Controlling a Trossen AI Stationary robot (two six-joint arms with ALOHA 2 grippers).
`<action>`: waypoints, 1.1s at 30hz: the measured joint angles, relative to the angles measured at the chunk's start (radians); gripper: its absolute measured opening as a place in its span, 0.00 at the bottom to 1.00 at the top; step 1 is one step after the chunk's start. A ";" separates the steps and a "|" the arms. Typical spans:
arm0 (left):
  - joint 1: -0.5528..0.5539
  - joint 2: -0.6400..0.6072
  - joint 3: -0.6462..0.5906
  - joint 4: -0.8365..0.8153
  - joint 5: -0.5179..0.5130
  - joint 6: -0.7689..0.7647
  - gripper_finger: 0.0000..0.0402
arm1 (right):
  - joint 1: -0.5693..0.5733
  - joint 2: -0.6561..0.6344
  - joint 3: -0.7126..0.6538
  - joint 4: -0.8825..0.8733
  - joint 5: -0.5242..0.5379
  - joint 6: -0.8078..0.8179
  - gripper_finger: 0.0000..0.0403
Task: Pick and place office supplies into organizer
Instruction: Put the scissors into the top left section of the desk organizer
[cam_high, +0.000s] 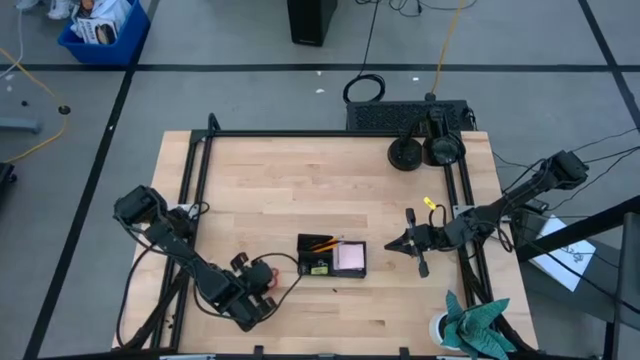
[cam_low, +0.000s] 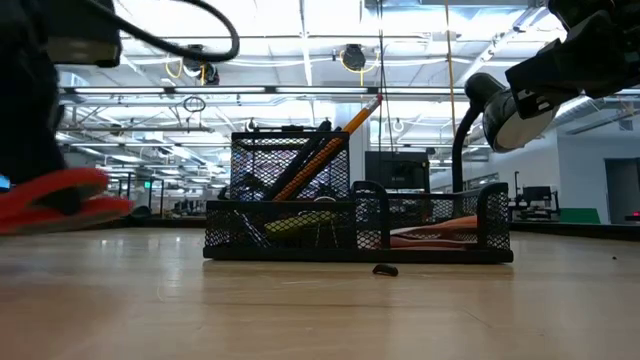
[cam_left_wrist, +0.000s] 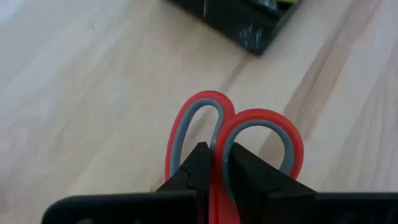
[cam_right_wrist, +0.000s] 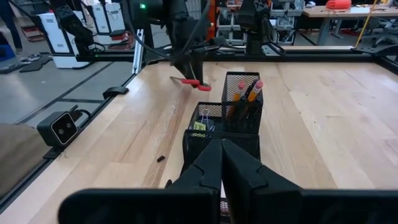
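Observation:
The organizer (cam_high: 332, 257) is a black mesh tray in the middle of the table, also in the low view (cam_low: 355, 225). Orange pencils (cam_low: 340, 140) and dark pens stand tilted in its taller cup. A pink pad (cam_high: 350, 257) and a yellow pad (cam_high: 318, 268) lie in its compartments. My left gripper (cam_high: 262, 275) is left of the organizer, toward the near edge, shut on red-handled scissors (cam_left_wrist: 230, 134). My right gripper (cam_high: 392, 245) hangs shut just right of the organizer (cam_right_wrist: 224, 124), holding nothing. A tiny black binder clip (cam_low: 385, 269) lies on the wood near the organizer. My left gripper (cam_left_wrist: 214, 152) pinches the scissors between its two fingers at the neck where the two red handle loops meet (cam_left_wrist: 217, 180). The loops (cam_left_wrist: 261, 134) stick out past the fingertips (cam_left_wrist: 199, 165). In the low view the red handles (cam_low: 60, 205) are lifted clear of the table.
A flat black box with round black discs (cam_high: 425, 150) sits at the far right corner. A teal plant in a white pot is at the near right corner. A small yellow item (cam_high: 432, 203) lies by the right rail. Black frame rails (cam_high: 195, 190) edge the table.

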 joint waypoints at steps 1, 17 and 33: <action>0.000 0.000 0.000 0.003 -0.024 0.005 0.10 | 0.000 0.000 0.000 0.000 0.000 0.000 0.00; 0.049 -0.261 0.003 0.489 -0.419 0.895 0.10 | 0.000 0.000 0.000 0.000 0.000 0.000 0.00; 0.382 -0.279 0.005 1.018 0.188 1.596 0.09 | 0.000 0.000 0.000 0.000 0.000 0.000 0.00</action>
